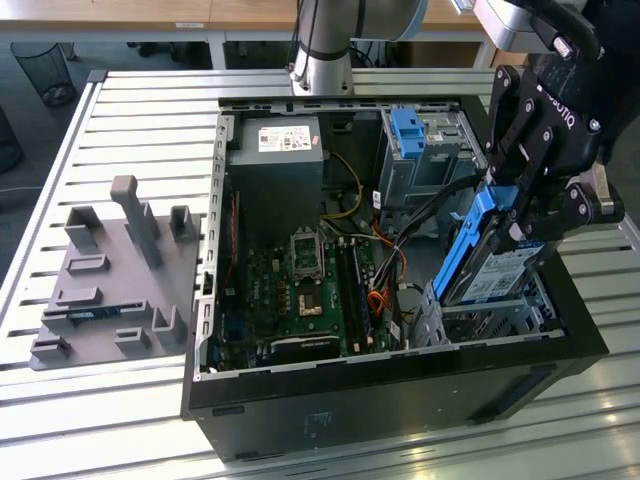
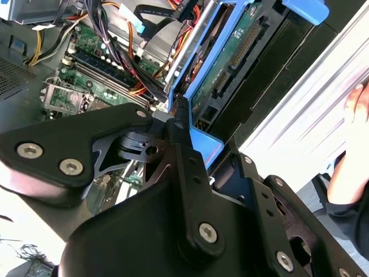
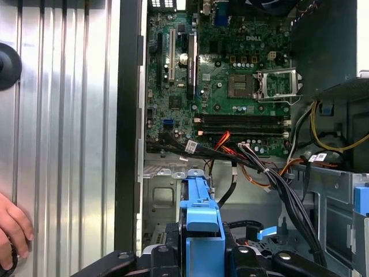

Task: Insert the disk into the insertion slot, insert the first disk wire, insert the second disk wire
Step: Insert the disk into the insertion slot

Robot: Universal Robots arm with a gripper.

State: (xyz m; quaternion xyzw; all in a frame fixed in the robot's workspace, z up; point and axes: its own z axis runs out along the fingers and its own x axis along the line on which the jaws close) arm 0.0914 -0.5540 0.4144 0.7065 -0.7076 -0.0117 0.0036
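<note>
Black robot gripper [image 1: 522, 215] is clamped on the flat grey metal disk [image 1: 497, 270] framed in bright blue plastic. It holds it steeply tilted, lower end just over the low silver perforated sheet-metal insertion slot [image 1: 495, 320] inside the open black computer case [image 1: 400, 365].

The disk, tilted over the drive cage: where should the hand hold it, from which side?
Probably the upper end of its blue carrier, from above, as the hand holds it: the disk stands steeply with its lower end at the insertion slot; that end must stay free.
</note>
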